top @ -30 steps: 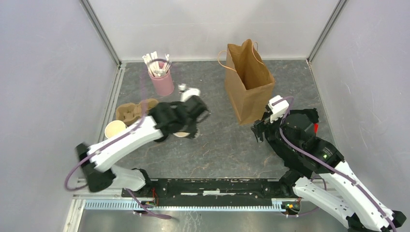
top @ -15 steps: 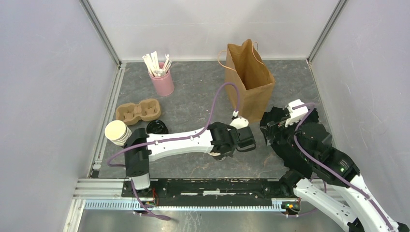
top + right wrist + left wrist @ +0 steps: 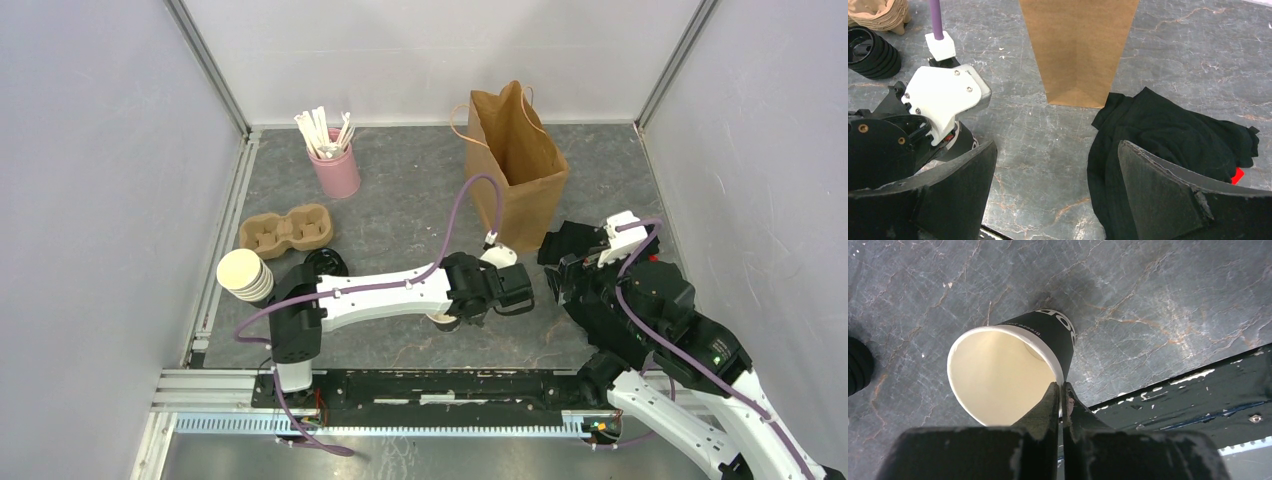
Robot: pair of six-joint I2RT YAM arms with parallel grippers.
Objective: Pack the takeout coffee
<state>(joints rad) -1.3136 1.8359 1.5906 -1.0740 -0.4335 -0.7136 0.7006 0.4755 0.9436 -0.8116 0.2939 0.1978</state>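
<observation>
Cups (image 3: 243,275) stand stacked at the far left, with black lids (image 3: 325,265) just beside them. Mid-table, my left pincer (image 3: 1062,390) is pinched tight on the rim of one lidless coffee cup (image 3: 1048,332), which tilts over the table (image 3: 1158,300). My right pincer (image 3: 1057,145) gapes wide and holds nothing, near the brown bag (image 3: 1078,50).
</observation>
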